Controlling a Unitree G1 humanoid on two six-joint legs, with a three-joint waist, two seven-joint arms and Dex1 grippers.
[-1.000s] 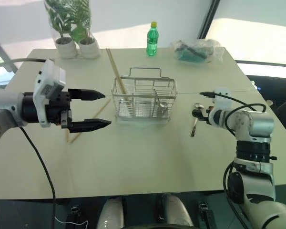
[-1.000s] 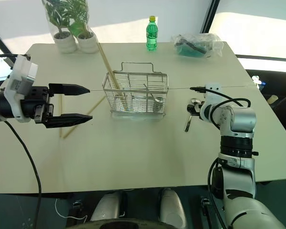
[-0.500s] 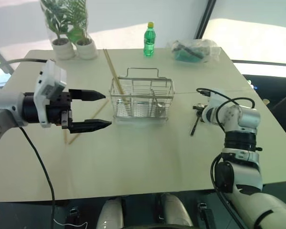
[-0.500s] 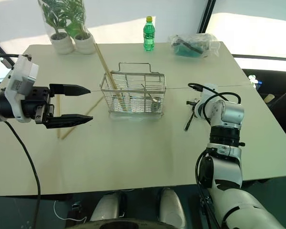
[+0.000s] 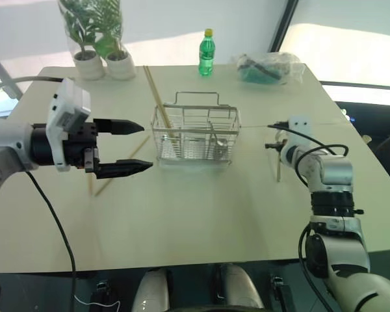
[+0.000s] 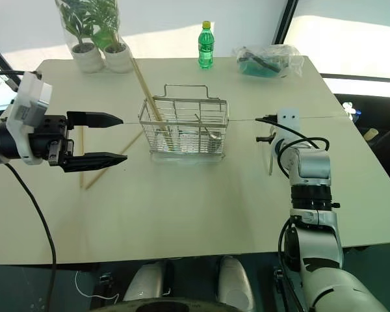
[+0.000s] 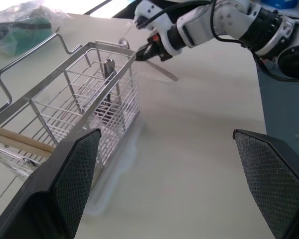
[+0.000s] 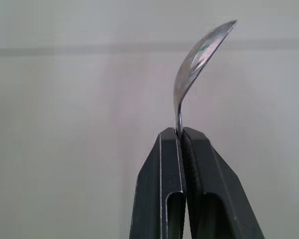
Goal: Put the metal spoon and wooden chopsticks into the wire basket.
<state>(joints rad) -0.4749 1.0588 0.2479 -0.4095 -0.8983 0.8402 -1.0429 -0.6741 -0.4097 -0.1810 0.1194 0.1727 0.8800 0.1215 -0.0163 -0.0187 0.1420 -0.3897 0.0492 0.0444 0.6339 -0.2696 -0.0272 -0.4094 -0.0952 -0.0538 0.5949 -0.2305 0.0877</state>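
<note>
While our right gripper [image 8: 182, 133] is clamped tight on the metal spoon [image 8: 199, 59], pinching the slim neck just below the bowl so that the bowl sticks out past the fingertips, our right arm reaches forward over the right side of the surface [image 5: 195, 214], well to the right of the wire basket [image 5: 195, 135]. In the head views the spoon's handle hangs down from the gripper, clear of the basket.

Our left arm is bent across the left side of the surface, its forearm level and its gripper [image 5: 127, 147] pointing toward the basket. The two black fingers stand wide apart with nothing between them, one above the other, just short of the basket's left end.

The basket sits at the middle of the surface. Two of the wooden chopsticks [image 5: 157, 103] stand in its left compartment, leaning back and to the left above the rim. Another chopstick [image 5: 120, 167] lies flat on the surface under our left gripper, left of the basket. Something shiny also stands inside the basket's right part; we cannot tell what it is.
</note>
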